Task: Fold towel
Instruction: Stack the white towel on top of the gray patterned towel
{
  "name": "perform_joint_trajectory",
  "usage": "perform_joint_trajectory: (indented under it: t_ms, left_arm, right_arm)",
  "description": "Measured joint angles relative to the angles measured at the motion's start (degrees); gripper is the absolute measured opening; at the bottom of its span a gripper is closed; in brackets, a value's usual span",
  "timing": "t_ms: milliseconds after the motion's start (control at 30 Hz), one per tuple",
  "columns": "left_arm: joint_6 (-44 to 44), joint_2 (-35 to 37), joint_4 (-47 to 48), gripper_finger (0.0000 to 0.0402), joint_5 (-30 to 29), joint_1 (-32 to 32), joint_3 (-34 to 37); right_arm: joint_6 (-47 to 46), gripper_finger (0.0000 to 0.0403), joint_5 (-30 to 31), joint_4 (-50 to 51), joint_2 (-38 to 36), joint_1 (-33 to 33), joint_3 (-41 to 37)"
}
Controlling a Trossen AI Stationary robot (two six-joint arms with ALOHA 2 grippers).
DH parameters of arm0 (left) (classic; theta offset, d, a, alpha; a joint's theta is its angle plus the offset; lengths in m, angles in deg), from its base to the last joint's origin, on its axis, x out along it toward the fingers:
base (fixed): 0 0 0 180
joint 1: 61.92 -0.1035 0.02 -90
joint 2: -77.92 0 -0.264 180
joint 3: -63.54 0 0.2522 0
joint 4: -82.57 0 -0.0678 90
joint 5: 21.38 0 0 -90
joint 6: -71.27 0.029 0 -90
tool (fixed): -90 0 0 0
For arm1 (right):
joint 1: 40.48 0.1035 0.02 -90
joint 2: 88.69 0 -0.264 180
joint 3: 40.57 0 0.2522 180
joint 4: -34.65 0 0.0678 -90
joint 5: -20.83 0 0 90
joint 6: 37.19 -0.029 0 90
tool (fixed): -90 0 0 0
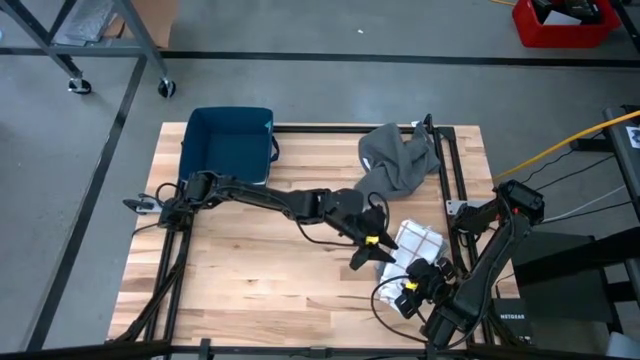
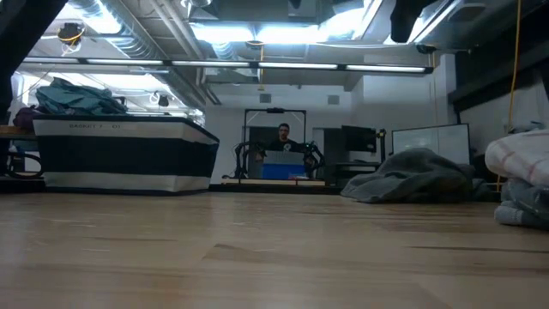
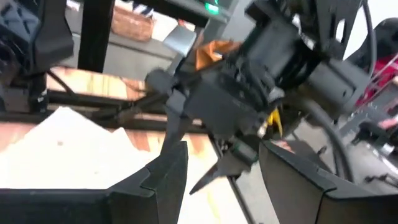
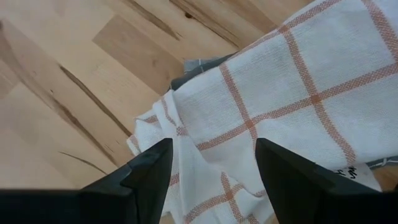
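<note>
Table [image 1: 250, 280]; towel [image 4: 298, 93] under right jaws

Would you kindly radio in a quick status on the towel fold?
Both grippers open, left gripper and right gripper beside the checked towel. Towel roughly folded, not gripped. Grey cloth heaped behind it.

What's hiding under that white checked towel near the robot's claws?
In the right wrist view, a grey edge pokes out from under the white checked towel, probably another cloth. How far it runs beneath is covered. The wooden table lies around it.
</note>
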Motion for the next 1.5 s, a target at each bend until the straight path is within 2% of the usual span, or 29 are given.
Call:
perform_joint_trajectory:
  t_ms: [167, 400, 500, 633, 967, 1133, 1267, 1367, 1500]
  left_arm:
    - [0.68, 0.00, 4.16, 0.0189, -0.02, 0.50, 0.00]
    - [4.30, 1.20, 3.84, 0.0189, -2.95, 1.87, 0.00]
    - [6.05, 4.36, 6.11, 0.0189, -3.25, 2.21, 0.04]
    - [9.55, 10.29, 14.29, 0.0189, -4.61, 2.17, -0.02]
    - [11.53, 22.23, 46.09, 0.0189, -14.37, 4.55, -0.07]
    - [11.36, 24.13, 59.58, 0.0189, -23.60, 8.25, -0.04]
    - [10.77, 25.26, 64.89, 0.0189, -27.46, 11.32, 0.02]
    - [9.81, 27.80, 65.09, 0.0189, -29.40, 13.35, 0.04]
    - [8.86, 32.91, 65.73, 0.0189, -35.59, 16.07, 0.04]
  right_arm:
    - [-0.02, 0.0234, 0.01, -0.08, 0.02, 0.00, 0.00]
    - [0.00, 0.0234, 0.02, -0.99, 0.02, 0.00, 0.00]
    - [-0.04, 0.0234, 0.15, -1.33, 0.02, 0.00, 0.00]
    - [-0.07, 0.0234, 1.80, -2.08, 0.04, 0.00, -0.02]
    - [-0.07, 0.0234, 1.77, -11.16, 0.04, 0.00, -0.02]
    - [0.95, 0.0234, 1.57, -13.45, 0.04, 0.01, -0.02]
    - [2.51, 0.0234, 0.92, -12.82, 0.04, 0.01, -0.02]
    - [3.09, 0.0234, 0.81, -12.86, 0.04, 0.01, -0.02]
    - [2.97, 0.0234, 0.88, -13.05, 0.04, 0.00, -0.02]
